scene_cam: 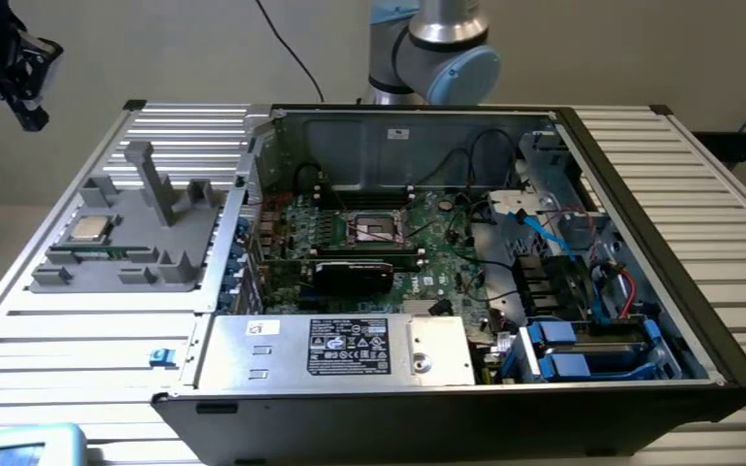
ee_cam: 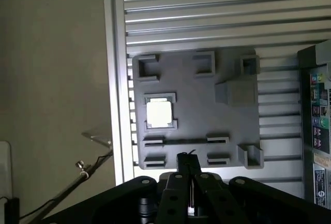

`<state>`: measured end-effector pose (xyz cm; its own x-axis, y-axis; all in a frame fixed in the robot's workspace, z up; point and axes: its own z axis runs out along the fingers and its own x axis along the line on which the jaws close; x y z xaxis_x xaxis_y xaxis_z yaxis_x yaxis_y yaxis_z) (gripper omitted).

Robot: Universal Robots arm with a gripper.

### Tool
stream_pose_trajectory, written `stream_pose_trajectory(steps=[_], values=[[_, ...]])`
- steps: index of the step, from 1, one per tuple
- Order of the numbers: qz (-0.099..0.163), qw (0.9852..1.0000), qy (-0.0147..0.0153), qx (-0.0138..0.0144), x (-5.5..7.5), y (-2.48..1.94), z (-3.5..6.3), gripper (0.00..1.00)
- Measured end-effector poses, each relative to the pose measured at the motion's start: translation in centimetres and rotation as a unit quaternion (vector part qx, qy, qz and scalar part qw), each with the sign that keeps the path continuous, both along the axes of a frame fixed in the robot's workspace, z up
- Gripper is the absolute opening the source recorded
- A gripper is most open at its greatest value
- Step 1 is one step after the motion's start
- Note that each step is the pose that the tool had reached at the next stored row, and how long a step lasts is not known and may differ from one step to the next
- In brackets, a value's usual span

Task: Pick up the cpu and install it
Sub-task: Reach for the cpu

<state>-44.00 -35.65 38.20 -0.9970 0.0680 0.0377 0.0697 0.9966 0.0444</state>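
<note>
Jaws shut on nothing, above grey tray [ee_cam: 191, 100] holding cpu [ee_cam: 159, 113], box label [scene_cam: 350, 348] illegible

I can't make out a single word or number anywhere. The silver box [scene_cam: 438, 354] at the front of the computer case [scene_cam: 699, 291] carries a dark label [scene_cam: 351, 347] crowded with fine print, with a small white sticker [scene_cam: 264, 327] beside it, both illegible. In the wrist view, the coloured stickers [ee_cam: 320, 125] on the case's edge are just as unreadable.
</note>
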Motion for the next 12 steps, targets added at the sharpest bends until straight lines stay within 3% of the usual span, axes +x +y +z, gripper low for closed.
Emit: stream_pose_trajectory(steps=[5, 8, 12], values=[[0.0, 1.0, 0.0, 0.0, -1.2, 0.23, -0.16, 0.11], [0.0, 1.0, -0.0001, 0.0, -2.0, 0.83, -0.3, 0.11], [0.002, 1.0, -0.0001, -0.0002, -2.8, 1.95, -0.44, 0.11]])
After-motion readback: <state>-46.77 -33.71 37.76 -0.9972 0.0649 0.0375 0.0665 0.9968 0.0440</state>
